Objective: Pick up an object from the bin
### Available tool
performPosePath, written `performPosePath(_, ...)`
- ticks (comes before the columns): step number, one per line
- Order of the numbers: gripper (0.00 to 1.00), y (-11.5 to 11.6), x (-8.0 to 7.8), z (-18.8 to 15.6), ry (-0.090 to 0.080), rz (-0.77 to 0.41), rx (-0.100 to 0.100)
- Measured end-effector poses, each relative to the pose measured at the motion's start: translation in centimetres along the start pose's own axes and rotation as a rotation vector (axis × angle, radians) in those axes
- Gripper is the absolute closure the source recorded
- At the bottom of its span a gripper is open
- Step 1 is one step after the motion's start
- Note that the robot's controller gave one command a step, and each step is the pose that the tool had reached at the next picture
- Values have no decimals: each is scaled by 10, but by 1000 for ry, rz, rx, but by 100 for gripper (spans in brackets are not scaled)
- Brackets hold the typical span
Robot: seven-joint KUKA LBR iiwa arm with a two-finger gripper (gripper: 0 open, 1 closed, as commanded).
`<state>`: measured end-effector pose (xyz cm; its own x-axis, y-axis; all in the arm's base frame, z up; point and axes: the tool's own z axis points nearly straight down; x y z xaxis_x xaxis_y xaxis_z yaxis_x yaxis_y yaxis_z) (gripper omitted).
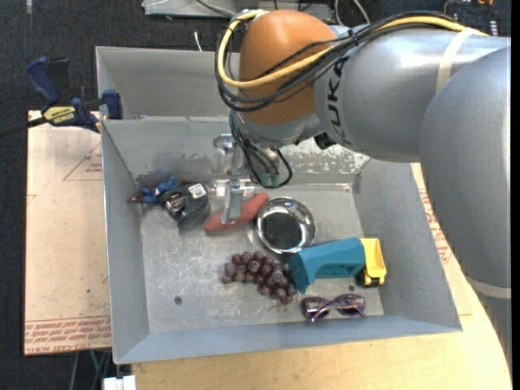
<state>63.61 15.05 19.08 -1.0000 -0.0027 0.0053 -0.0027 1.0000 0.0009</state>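
My gripper [231, 210] hangs down into the left middle of the bin, under the orange cover. Its tip is right at a red, elongated thing [253, 206] that lies slanted on the bin floor and sticks out on both sides of it. Whether it touches or grips that thing I cannot tell. Just left of the gripper lies a black tape measure [185, 202] with a white label. To its right sits a round shiny metal dish [284, 226] with a dark inside.
A small blue tool [153, 190] lies at the far left by the bin wall. In front are a bunch of dark purple grapes [260, 273], a teal block [329, 260] with a yellow piece [372, 262] beside it, and purple sunglasses [333, 305].
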Motion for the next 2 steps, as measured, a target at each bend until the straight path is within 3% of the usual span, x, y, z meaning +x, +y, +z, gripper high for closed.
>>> performPosePath(1,0,-1,-2,-4,-7,3,-1)
performPosePath(2,0,-85,1,119,-3,-222,-2)
